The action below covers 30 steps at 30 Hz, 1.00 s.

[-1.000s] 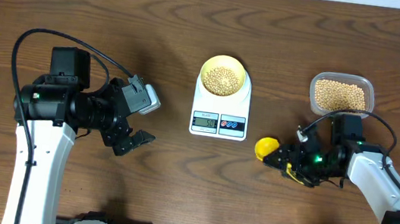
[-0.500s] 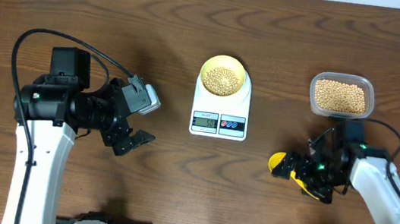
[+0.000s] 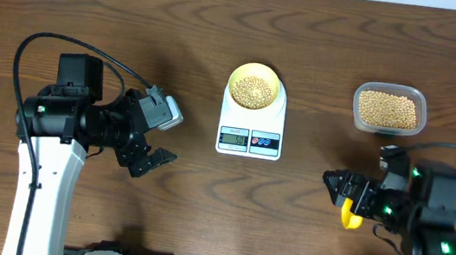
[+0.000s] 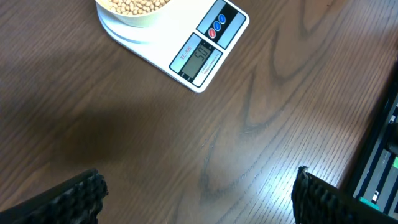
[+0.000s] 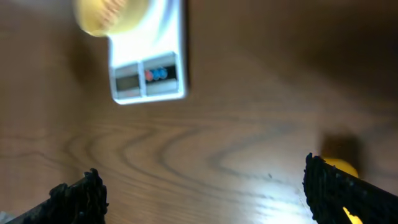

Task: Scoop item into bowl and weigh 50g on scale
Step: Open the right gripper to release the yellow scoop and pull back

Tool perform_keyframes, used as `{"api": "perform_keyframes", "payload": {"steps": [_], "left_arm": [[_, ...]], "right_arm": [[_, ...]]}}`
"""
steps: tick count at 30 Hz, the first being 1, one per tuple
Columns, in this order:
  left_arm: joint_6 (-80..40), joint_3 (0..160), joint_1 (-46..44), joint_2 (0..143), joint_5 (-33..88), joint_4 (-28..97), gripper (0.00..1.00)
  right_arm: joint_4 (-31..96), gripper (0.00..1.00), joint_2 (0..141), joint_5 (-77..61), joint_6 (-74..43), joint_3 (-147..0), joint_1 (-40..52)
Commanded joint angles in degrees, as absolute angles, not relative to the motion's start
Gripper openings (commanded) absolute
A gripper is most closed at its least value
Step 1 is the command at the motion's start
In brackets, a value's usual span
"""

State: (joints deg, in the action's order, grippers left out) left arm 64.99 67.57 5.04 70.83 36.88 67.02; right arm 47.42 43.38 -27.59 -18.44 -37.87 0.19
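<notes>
The pale yellow bowl (image 3: 255, 87) stands on the white scale (image 3: 250, 135) at mid-table and holds tan beans (image 3: 254, 88). In the left wrist view the scale's display (image 4: 200, 57) seems to read 50, with the bowl (image 4: 134, 11) at the top edge. The scale (image 5: 149, 78) and bowl (image 5: 112, 15) also show blurred in the right wrist view. My right gripper (image 3: 339, 188) (image 5: 205, 199) is open and empty at the front right. My left gripper (image 3: 152, 160) (image 4: 199, 196) is open and empty, left of the scale.
A clear plastic tub (image 3: 390, 110) of beans stands at the back right. A bright yellow scoop (image 3: 350, 215) lies by my right gripper's fingers; it also shows in the right wrist view (image 5: 339, 167). Equipment lines the table's front edge.
My right arm has pulled back to the right, carrying the yellow scoop away from the scale. Its jaws now stand open. The left arm has not moved.
</notes>
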Motion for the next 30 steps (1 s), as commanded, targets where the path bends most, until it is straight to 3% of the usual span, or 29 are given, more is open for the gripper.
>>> {"api": "perform_keyframes", "payload": {"steps": [1, 14, 30], "left_arm": [[65.95, 67.18, 4.91, 70.63, 36.60, 67.18, 0.98], [65.95, 67.18, 4.91, 70.63, 36.58, 67.18, 0.98], [65.95, 67.18, 4.91, 70.63, 36.60, 67.18, 0.98]], "right_arm": [[47.20, 0.99, 37.98, -29.06, -18.85, -38.06, 0.03], [47.66, 0.99, 35.18, -29.06, -15.49, -38.06, 0.10], [39.27, 0.99, 34.57, -28.53, -8.51, -38.04, 0.10]]}}
